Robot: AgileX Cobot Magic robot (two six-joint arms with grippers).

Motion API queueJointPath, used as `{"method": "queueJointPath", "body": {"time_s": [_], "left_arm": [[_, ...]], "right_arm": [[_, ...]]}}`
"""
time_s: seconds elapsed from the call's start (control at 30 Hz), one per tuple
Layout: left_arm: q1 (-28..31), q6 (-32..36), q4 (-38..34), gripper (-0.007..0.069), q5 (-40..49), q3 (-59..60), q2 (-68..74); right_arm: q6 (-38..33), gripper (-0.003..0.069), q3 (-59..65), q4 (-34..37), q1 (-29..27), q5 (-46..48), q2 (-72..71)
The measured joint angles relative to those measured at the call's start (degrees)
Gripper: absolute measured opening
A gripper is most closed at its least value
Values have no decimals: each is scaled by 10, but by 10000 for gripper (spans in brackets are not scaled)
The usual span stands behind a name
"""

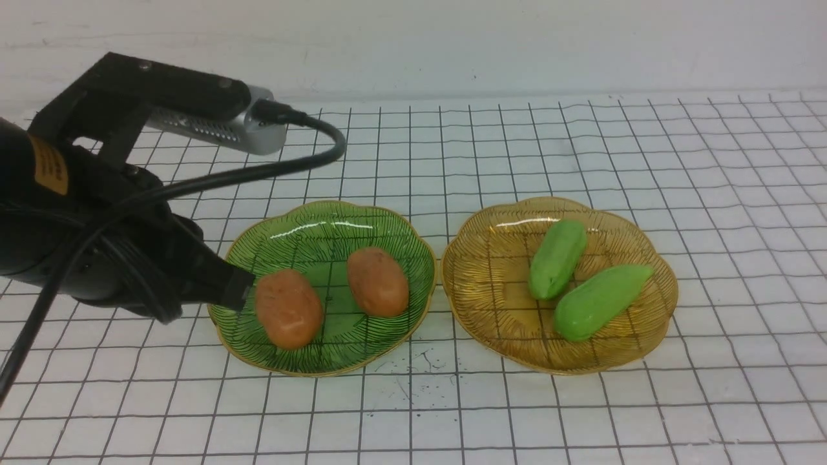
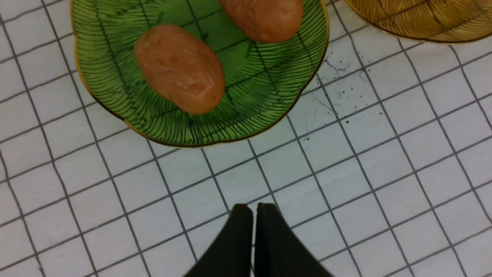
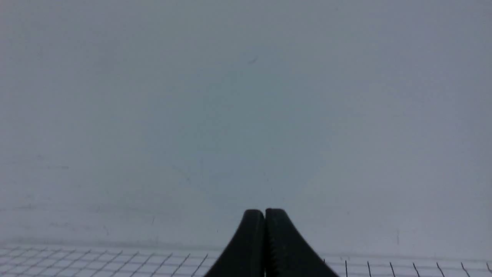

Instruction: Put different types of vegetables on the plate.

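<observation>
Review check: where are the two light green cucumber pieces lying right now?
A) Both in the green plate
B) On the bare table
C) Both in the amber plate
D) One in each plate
C: the farther cucumber and the nearer cucumber both lie inside the amber plate; there are none in the green plate.

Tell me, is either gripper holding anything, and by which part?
Nothing is held. The left gripper and the right gripper are shut and empty. The potatoes lie on the green plate, the cucumbers on the yellow plate.
</observation>
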Motion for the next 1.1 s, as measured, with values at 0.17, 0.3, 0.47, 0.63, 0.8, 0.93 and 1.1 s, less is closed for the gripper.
{"method": "queueJointPath", "body": {"time_s": [0.17,0.3,0.47,0.63,0.8,0.93,1.1], "left_arm": [[0,3,1,-8,-28,13,-16],[0,0,2,-8,-107,100,-102],[0,-5,2,-8,-223,245,-235],[0,-5,-2,-8,-262,315,-324],[0,-5,-11,-8,-262,345,-380],[0,-5,-11,-8,-259,349,-392],[0,-4,-9,-8,-259,349,-392]], "right_arm": [[0,-14,3,0,0,-42,-11],[0,-14,3,0,0,-47,-11],[0,-14,3,0,0,-45,-11],[0,-14,3,0,0,-45,-11],[0,-14,3,0,0,-45,-11],[0,-14,3,0,0,-45,-11],[0,-14,3,0,0,-45,-11]]}}
